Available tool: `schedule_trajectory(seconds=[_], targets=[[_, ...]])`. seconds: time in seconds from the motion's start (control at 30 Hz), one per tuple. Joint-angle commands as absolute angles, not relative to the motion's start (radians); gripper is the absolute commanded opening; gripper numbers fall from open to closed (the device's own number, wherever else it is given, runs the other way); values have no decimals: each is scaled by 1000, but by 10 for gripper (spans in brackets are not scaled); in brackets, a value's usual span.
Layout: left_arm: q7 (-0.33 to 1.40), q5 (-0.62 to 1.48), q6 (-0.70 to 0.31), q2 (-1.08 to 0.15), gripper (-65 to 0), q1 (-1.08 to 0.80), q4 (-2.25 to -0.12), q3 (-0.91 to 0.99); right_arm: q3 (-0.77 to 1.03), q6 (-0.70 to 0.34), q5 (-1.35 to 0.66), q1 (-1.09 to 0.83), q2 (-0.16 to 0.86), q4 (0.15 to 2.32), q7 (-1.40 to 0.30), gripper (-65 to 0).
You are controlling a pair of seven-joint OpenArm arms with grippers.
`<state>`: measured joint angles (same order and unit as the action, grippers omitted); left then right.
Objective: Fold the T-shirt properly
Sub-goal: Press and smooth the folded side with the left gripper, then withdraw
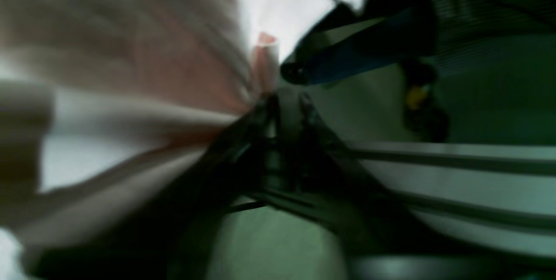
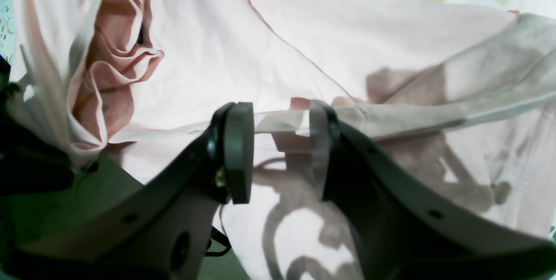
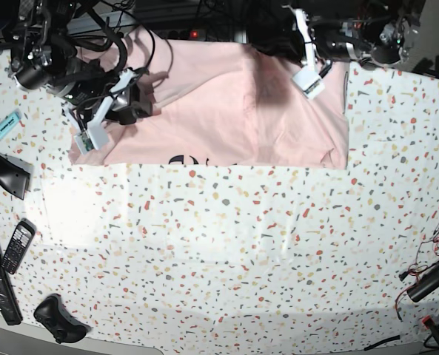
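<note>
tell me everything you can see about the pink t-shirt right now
The T-shirt is pale pink, soft cotton by the look, spread along the far edge of the speckled table, partly folded over itself. Black lettering peeks out at its near hem. The right claw hovers open well above a fabric edge; folds bunch beside it. The left wrist view is too blurred to judge.

T-shirt [image 3: 226, 111]: pale pink, black lettering at lower edge. Worktop [image 3: 226, 251]: white, speckled red, grey, yellow. Marker [image 3: 4, 127], left of frame: turquoise. Phone [image 3: 17, 246], lower left: black.
</note>
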<state>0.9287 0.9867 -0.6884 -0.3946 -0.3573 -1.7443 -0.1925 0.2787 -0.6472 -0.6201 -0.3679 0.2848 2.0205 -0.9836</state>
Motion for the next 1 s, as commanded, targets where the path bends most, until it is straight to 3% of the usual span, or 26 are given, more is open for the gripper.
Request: schedule_trajectory(seconds=[0.0,0.07,0.37,0.73,0.97], targets=[[916,1015,-698,-403,-400,-337,-1760,-190,282,-659,-632,-360,294,2036,-966,-442],[917,1015,-698,-403,-357,-299,-1761,-190,282,-659,-632,-360,294,2036,-966,-442],[910,973,-698,-402,-358,-196,-1763,-26,282,-659,-632,-360,294,2036,-969,-442],[600,409,-661,-399,-358,-198,-1667,36,282,-659,-632,-361,294,2036,-969,-442],[514,234,-589,-399,-358,-159,-1528,36,282,-659,-632,-360,294,2036,-966,-442]])
